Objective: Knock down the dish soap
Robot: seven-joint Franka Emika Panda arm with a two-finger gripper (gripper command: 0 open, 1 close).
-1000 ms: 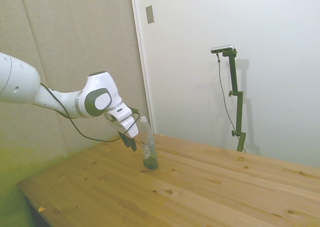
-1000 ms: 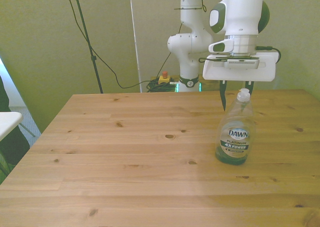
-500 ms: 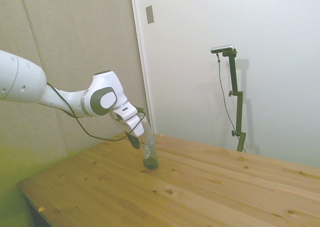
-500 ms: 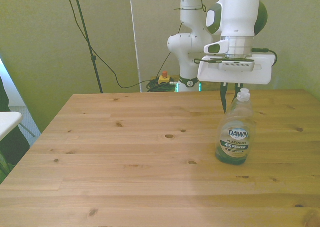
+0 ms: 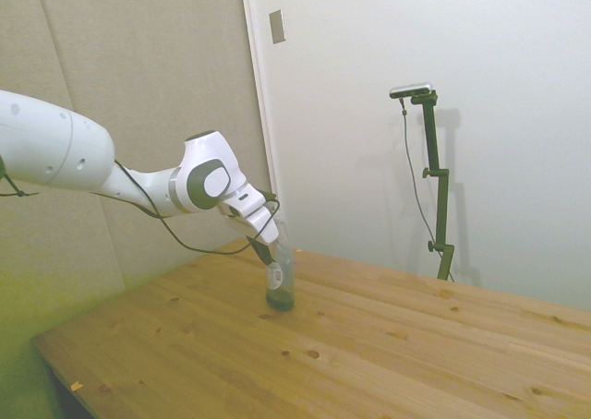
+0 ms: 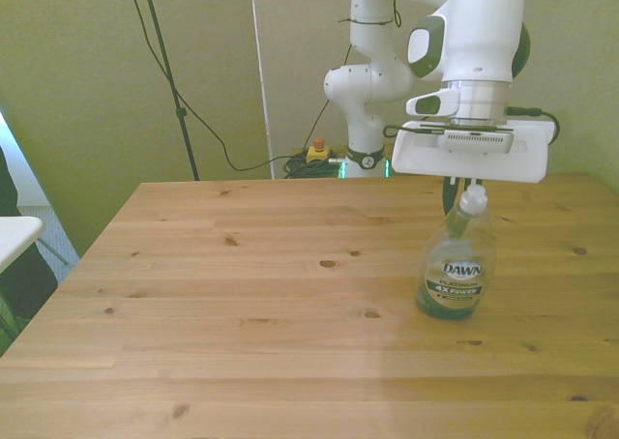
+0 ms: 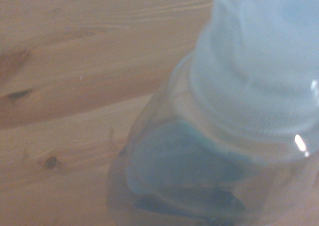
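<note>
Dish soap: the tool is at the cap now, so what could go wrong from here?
The dish soap leans a little but its base is on the table; a weak push may only slide it. The tool bears near the white cap and might slip off it. The bottle stands toward the front view's right edge, so it could roll off once down.

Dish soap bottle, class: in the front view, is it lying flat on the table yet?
No. The dish soap stands on its base, tipped slightly.
</note>
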